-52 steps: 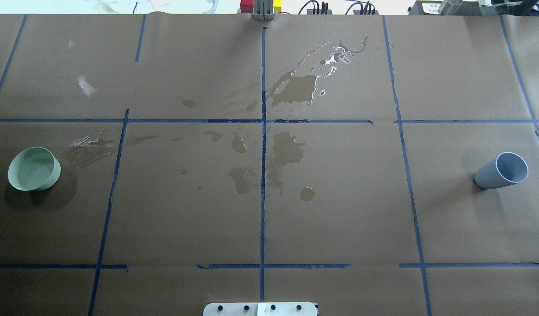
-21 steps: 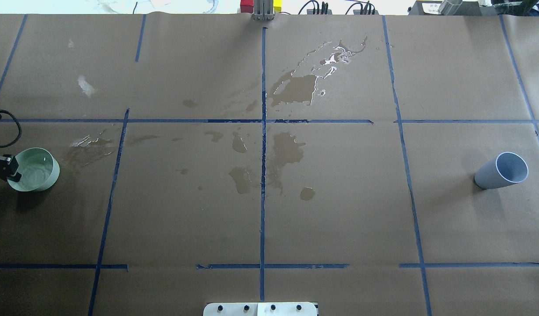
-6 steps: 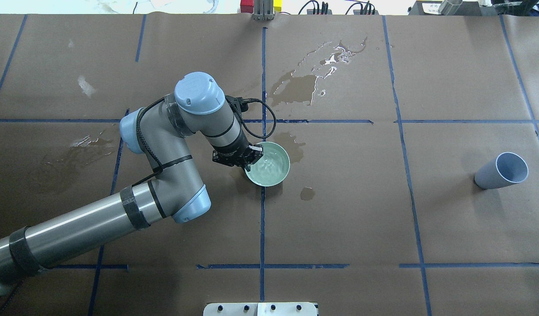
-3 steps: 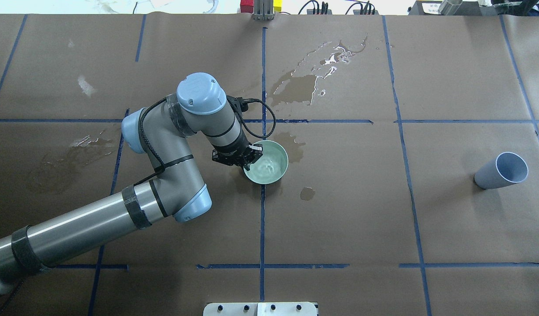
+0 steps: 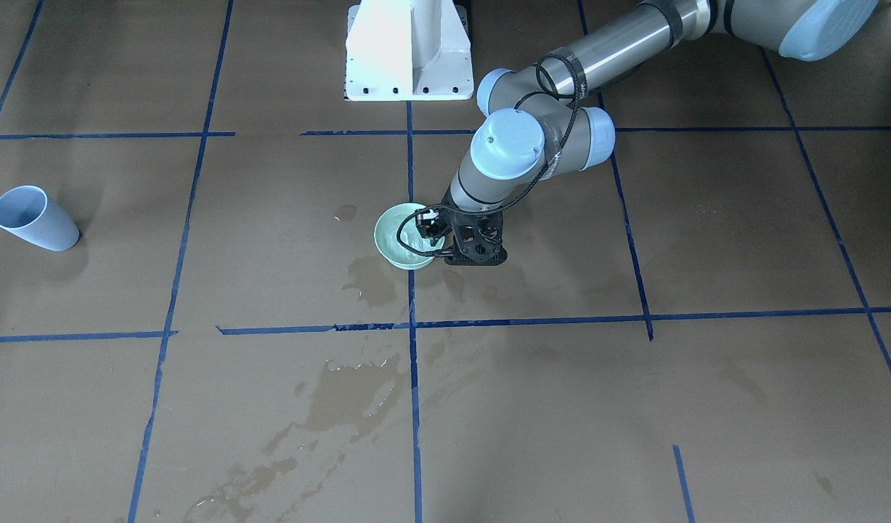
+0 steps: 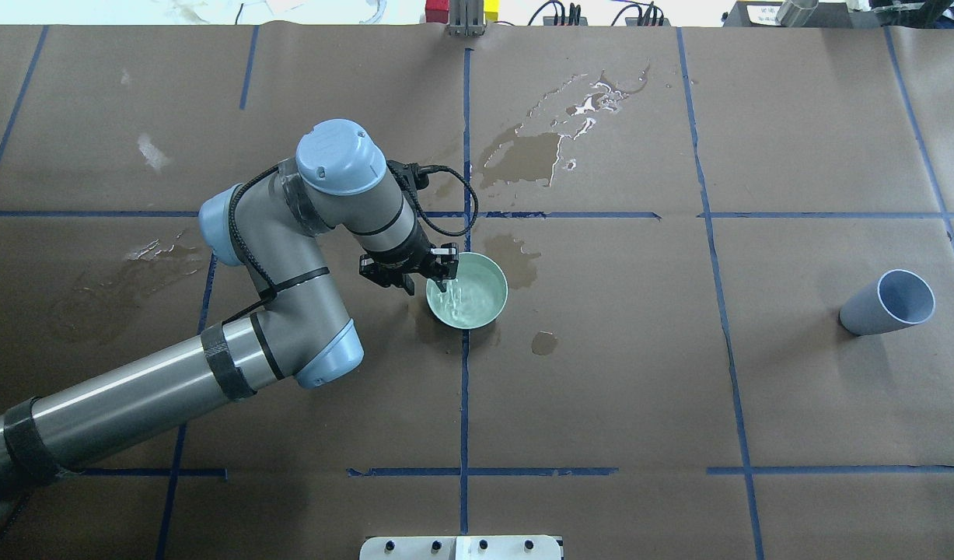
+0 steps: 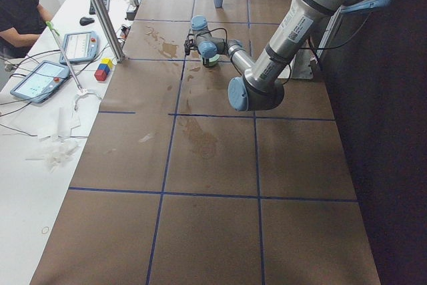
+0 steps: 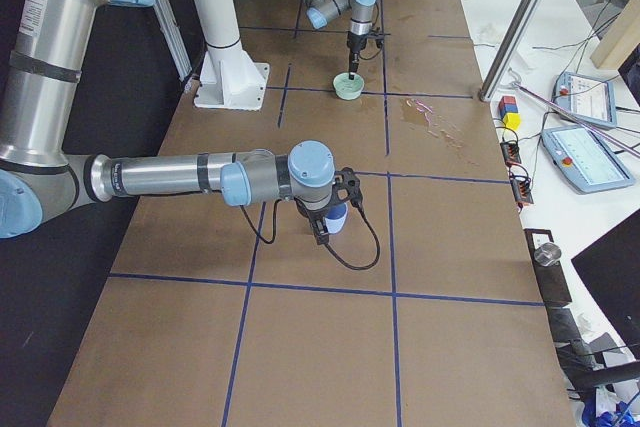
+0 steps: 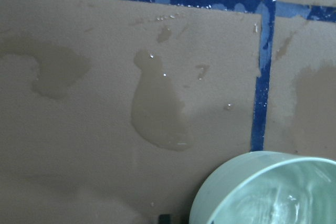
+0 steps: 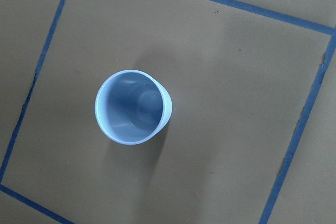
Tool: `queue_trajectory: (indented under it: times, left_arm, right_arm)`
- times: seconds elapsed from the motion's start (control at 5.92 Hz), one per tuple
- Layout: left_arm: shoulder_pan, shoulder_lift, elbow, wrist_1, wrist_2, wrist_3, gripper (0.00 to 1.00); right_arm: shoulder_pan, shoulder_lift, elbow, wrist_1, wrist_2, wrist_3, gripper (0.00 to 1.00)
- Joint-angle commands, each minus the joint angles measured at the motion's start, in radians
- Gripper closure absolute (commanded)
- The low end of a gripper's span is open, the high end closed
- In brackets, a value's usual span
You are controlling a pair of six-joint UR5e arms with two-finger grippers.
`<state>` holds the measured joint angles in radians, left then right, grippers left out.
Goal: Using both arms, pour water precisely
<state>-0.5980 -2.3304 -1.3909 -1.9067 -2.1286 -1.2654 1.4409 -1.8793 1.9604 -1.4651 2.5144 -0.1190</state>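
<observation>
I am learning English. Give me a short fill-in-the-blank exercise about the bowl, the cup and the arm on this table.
The green bowl holds clear ___.
The gripper at the bowl's rim belongs to the robot's ___ arm.
The cup, far from the bowl, is pale ___.
Missing words: water; left; blue.

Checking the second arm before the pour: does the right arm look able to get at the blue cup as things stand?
Probably yes. The blue cup stands upright and alone on the paper, the right wrist view looks down into it, and the left arm is away at the green bowl.
</observation>
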Motion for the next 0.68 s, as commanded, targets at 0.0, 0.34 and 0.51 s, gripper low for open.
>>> queue_trajectory:
  times: [0.0,0.34,0.51]
  left_arm:
    - [-0.015,0.026,-0.08,0.002,-0.001,-0.008,0.0]
    - [-0.054,0.131,-0.269,0.003,-0.002,-0.008,0.0]
    - [-0.075,0.201,-0.352,0.005,-0.002,-0.008,0.0]
  right_arm:
    - [-0.001,-0.001,0.0,0.029,0.001,0.05,0.0]
    - [-0.105,-0.004,0.002,0.203,-0.012,0.301,0.01]
    - [-0.155,-0.056,-0.002,0.423,-0.055,0.463,0.03]
